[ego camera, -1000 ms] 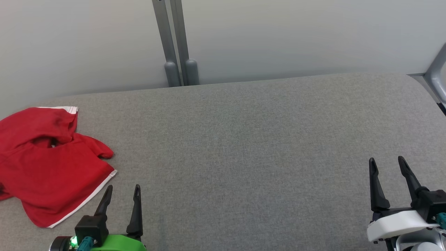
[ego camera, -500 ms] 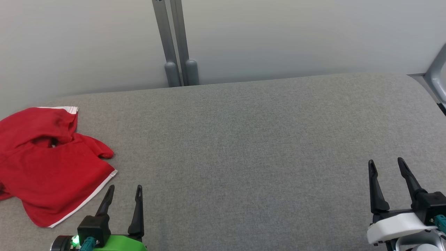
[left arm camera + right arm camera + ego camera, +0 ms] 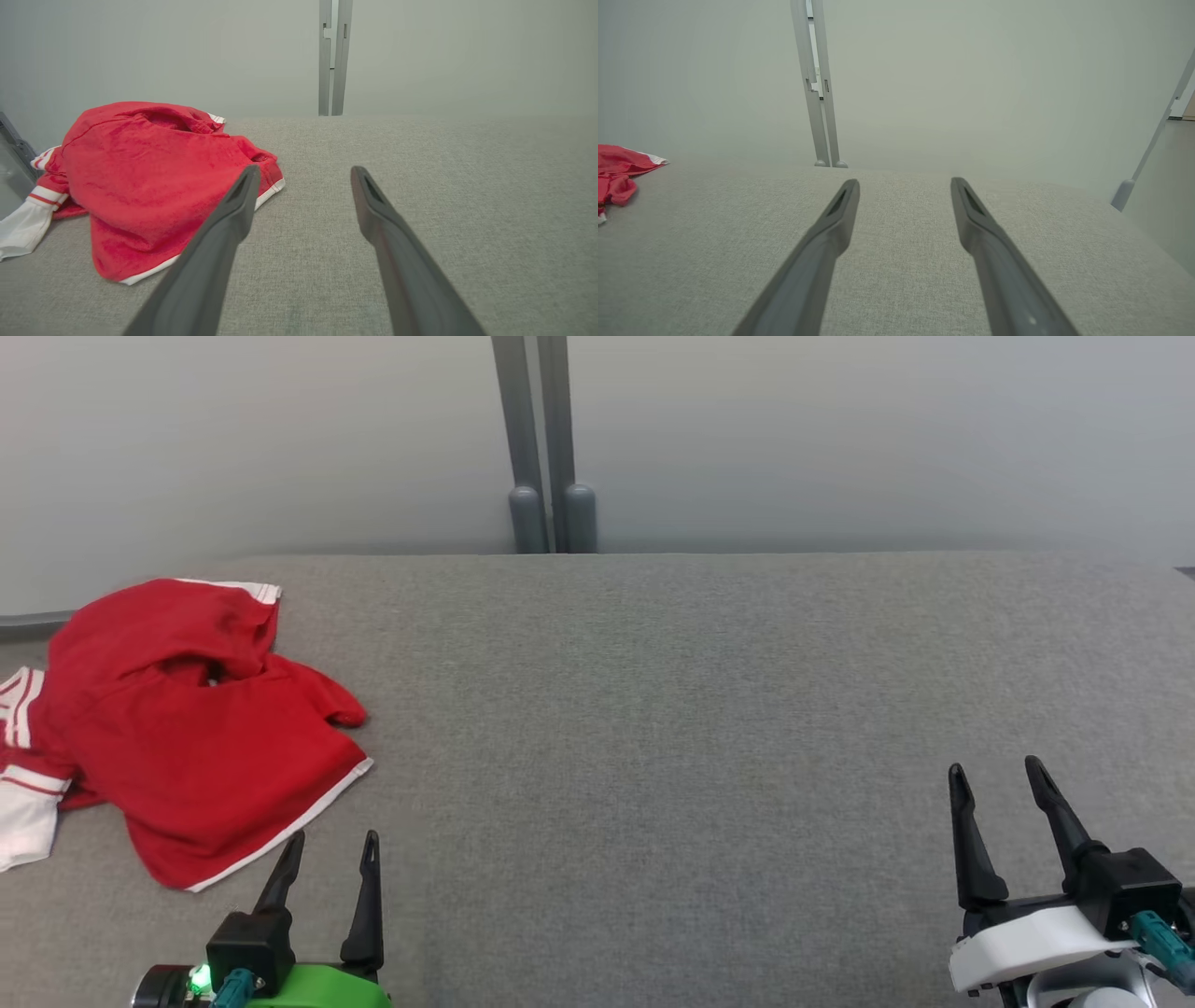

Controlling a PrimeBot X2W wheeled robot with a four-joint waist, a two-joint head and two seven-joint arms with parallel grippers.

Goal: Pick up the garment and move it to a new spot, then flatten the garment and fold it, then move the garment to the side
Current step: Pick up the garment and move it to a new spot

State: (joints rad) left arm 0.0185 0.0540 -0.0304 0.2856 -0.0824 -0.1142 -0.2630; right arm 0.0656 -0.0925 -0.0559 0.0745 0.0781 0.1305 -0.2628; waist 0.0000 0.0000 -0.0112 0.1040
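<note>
Garment [image 3: 187, 737]: red, white-trimmed, crumpled at the far left of the grey table [image 3: 672, 709].
Left gripper [image 3: 334, 838]: jaws apart, empty, near the hem.
Right gripper [image 3: 993, 767]: jaws apart, empty, well away.
Risk: a pinch catching one layer could drag the heap off the left edge.

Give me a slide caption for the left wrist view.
Open left hand poised near a crumpled red garment lying on the grey fabric surface.
</note>
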